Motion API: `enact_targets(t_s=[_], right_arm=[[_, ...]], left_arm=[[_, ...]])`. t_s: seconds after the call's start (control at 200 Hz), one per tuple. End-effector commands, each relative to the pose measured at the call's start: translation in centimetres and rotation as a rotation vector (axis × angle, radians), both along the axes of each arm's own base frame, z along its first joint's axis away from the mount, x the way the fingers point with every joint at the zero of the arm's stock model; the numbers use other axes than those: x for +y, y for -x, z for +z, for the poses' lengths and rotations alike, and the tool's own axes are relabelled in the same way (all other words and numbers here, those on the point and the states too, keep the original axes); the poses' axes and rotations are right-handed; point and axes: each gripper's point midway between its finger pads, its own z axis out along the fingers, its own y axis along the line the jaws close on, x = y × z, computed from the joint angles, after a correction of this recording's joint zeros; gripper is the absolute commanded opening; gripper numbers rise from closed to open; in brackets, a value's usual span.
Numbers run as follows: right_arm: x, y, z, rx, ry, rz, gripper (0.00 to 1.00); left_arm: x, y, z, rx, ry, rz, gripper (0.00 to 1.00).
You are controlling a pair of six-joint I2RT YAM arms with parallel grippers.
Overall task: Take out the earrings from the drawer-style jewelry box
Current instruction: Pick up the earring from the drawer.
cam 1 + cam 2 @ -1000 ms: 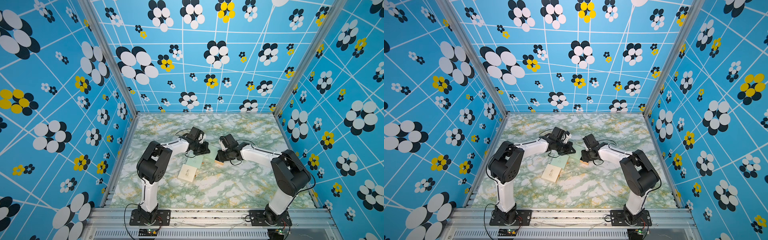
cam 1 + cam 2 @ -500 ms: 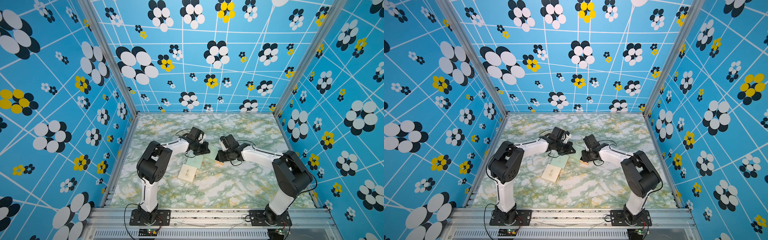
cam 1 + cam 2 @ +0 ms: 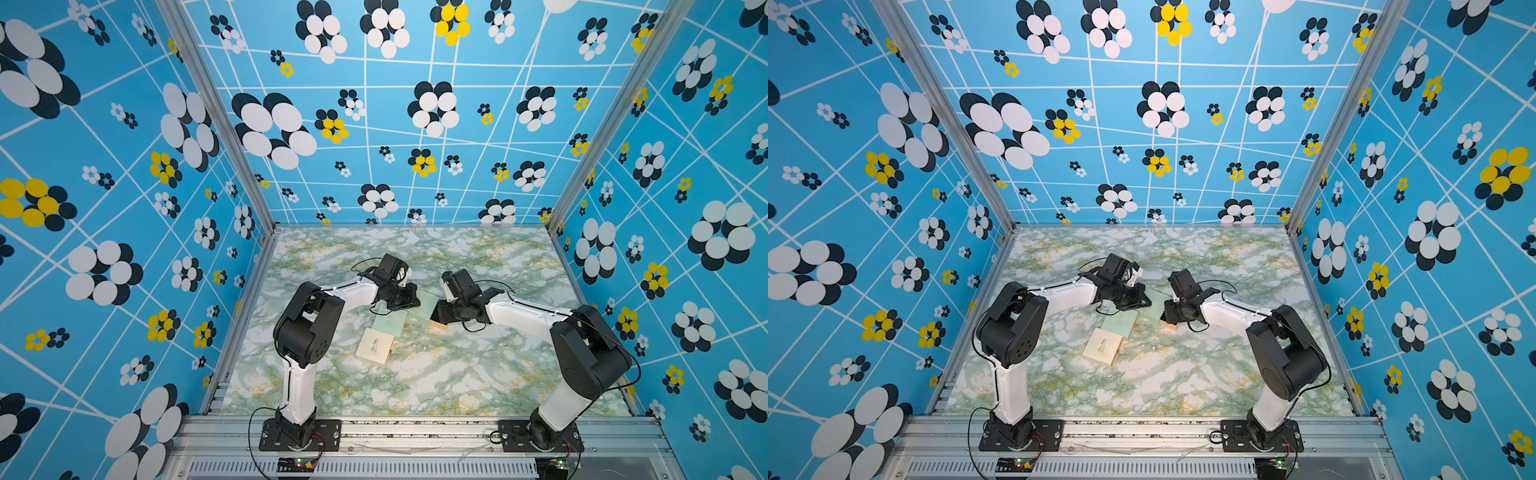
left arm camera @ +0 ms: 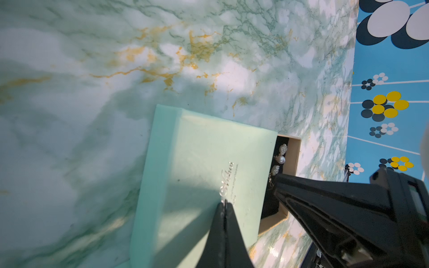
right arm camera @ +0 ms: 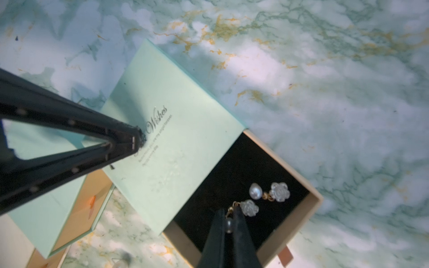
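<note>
The jewelry box (image 5: 176,97) is a mint green sleeve lettered "Wishes", with its black-lined drawer (image 5: 314,197) slid out. Two earrings lie in the drawer, each a pale flower with a pearl. One earring (image 5: 279,191) lies free. My right gripper (image 5: 229,215) is shut on the pearl of the other earring (image 5: 249,207). My left gripper (image 4: 224,203) is shut, its tip resting on the sleeve (image 4: 197,150). Both top views show the left gripper (image 3: 409,297) and the right gripper (image 3: 438,318) close together over the box (image 3: 1156,297).
A second mint box (image 3: 390,322) with an orange-tan inside and a cream box (image 3: 374,347) lie just in front of the left gripper. A small blurred bit (image 5: 125,257) lies on the marble table (image 3: 457,374). Patterned blue walls enclose three sides.
</note>
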Motion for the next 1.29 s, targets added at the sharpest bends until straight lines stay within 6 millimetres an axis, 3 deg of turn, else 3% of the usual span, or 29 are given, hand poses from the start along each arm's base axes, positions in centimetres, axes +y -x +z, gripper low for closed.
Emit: enact_targets(t_s=[0.0,0.475,0.67,0.945,1.29], right_arm=[[-0.3,0.0,0.9,-0.037,0.004,-0.024,0.05],[-1.1,0.2,5.0,-0.194,-0.074,-0.057,0.05],[-2.5,1.1,5.4,-0.202,-0.057,-0.086,0.05],[-5.1,3.3,3.2,-0.126,0.003,-0.146,0.05],[-5.7,4.7,-1.3,0.018,-0.003,-0.182,0.06]], left_arm=[[3.2,2.2,-4.4,0.121,-0.143,0.032,0.00],[3.2,2.3,-4.4,0.121,-0.141,0.031,0.00],[3.2,2.3,-4.3,0.117,-0.138,0.032,0.00],[3.3,2.5,-4.2,0.116,-0.135,0.034,0.00],[3.4,2.6,-4.3,0.119,-0.135,0.034,0.00]])
